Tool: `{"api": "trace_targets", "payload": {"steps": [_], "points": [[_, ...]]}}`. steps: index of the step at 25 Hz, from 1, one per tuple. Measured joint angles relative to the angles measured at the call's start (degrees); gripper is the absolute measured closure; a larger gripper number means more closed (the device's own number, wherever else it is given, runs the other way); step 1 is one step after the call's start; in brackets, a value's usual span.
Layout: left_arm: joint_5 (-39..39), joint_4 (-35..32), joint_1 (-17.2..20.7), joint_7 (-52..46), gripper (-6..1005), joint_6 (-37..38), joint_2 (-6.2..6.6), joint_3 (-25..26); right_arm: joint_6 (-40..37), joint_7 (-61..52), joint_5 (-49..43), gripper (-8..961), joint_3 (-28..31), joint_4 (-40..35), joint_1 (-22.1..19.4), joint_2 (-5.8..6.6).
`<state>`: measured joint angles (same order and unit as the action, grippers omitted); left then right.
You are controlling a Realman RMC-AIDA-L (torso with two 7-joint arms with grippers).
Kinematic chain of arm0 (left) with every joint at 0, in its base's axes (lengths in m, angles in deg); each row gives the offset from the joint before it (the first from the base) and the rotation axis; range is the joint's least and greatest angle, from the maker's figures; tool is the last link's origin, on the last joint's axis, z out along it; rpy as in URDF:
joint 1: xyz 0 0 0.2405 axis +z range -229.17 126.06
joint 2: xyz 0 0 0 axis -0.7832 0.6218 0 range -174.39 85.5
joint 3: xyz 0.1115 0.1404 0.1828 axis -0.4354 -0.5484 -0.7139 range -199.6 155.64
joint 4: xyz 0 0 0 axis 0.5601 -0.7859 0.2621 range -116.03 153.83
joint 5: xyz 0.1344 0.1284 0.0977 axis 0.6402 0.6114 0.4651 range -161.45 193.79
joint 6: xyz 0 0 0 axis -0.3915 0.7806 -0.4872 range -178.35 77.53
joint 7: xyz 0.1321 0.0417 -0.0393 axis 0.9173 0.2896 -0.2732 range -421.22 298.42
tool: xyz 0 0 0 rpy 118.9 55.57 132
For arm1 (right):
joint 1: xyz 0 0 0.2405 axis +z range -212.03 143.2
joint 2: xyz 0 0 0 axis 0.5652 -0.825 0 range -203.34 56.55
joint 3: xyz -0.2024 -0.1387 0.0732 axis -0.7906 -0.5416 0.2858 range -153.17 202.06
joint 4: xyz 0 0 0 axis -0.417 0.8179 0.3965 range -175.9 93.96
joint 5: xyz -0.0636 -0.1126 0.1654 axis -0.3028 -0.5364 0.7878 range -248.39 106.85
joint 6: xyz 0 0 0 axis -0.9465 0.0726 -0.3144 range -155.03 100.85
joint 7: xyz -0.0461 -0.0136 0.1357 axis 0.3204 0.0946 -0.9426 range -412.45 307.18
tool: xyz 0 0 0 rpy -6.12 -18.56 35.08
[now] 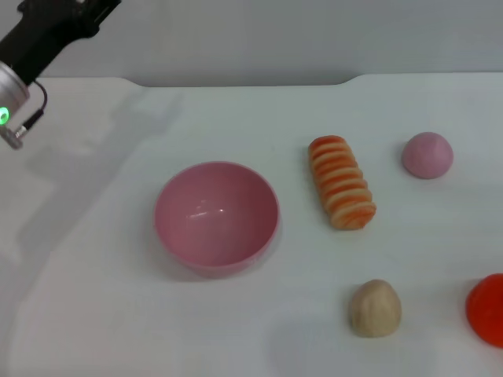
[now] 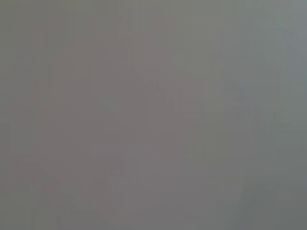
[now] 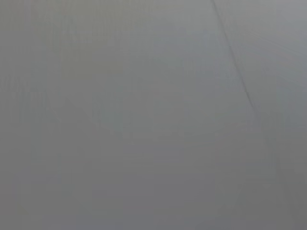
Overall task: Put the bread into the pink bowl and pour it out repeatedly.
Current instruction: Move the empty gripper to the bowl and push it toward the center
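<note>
Pink bowl (image 1: 216, 216): upright, empty. Bread (image 1: 341, 182): on table just right of it. Left arm (image 1: 35, 43): far upper-left; fingers unseen. Right gripper: out of view.

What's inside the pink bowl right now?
Nothing: the pink bowl shows only its bare glossy inside. The bread lies on the table beside it. What is under the bowl is hidden.

I am seeing the pink bowl (image 1: 216, 216) shining in glossy pink. The bread (image 1: 341, 182) is showing orange and cream stripes. The small dome (image 1: 427, 155) is looking dull pink, the bun (image 1: 375, 308) pale tan, and the worktop (image 1: 94, 298) white. My left arm (image 1: 39, 39) is showing black, with a green light.
</note>
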<state>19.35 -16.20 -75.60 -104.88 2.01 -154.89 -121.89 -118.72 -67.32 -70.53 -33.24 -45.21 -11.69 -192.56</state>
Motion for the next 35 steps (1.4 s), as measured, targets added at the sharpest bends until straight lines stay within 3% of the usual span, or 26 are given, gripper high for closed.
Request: {"api": "trace_targets", "payload": {"steps": [1, 2, 4, 6, 8, 11, 12, 14, 16, 23, 30, 33, 35], "points": [[0.00, 0.00, 0.00, 0.00, 318, 0.00, 0.00, 0.00, 0.01, 0.00, 0.03, 362, 0.09, 0.05, -0.02, 0.02], [7.01, -6.54, 0.10, -8.37, 318, -6.92, 3.22, 0.01, 0.04, 0.00, 0.08, 362, 0.18, 0.09, -0.04, 0.04], [15.44, -10.88, 0.20, -17.24, 318, -10.68, 5.44, 0.65, 0.12, 0.00, 0.20, 362, 0.32, 0.10, -0.09, 0.09], [19.66, -12.06, 0.20, -21.26, 318, -11.15, 5.94, 1.57, 0.34, 0.00, 0.25, 362, 0.36, 0.11, -0.12, 0.17], [37.27, -15.70, 0.08, -37.26, 318, -9.97, 6.94, 6.63, 0.65, 0.00, 0.30, 362, 0.37, 0.11, -0.13, 0.20], [52.67, -18.48, -0.39, -50.44, 318, -6.21, 7.11, 11.03, 1.20, 0.01, 0.34, 362, 0.44, -0.09, -0.12, 0.27], [66.16, -20.66, -1.30, -60.16, 318, -0.61, 6.61, 15.41, 1.48, 0.00, 0.35, 362, 0.46, -0.16, -0.04, 0.29], [71.86, -21.57, -1.90, -64.39, 318, 2.68, 5.96, 17.98, 2.24, 0.01, 0.36, 362, 0.48, -0.37, 0.27, 0.33], [83.45, -23.12, -3.51, -71.41, 317, 10.63, 4.30, 23.41, 3.25, 0.01, 0.37, 361, 0.49, -0.79, 0.66, 0.38], [103.40, -30.73, -5.65, -81.81, 317, 26.68, -0.39, 32.72, 4.73, 0.52, 0.39, 362, 0.49, -1.47, 1.33, 0.49], [117.39, -35.19, -5.25, -86.80, 317, 26.49, -5.64, 34.20, 5.55, 0.54, 0.39, 362, 0.48, -1.47, 1.52, 0.51], [121.01, -34.68, -5.47, -86.82, 317, 24.10, -7.01, 34.84, 5.54, 0.36, 0.29, 361, 0.46, -1.51, 1.53, 0.52], [121.75, -34.56, -5.30, -86.83, 317, 22.55, -7.19, 34.85, 5.44, 0.29, 0.19, 361, 0.40, -1.55, 1.52, 0.50]]}}
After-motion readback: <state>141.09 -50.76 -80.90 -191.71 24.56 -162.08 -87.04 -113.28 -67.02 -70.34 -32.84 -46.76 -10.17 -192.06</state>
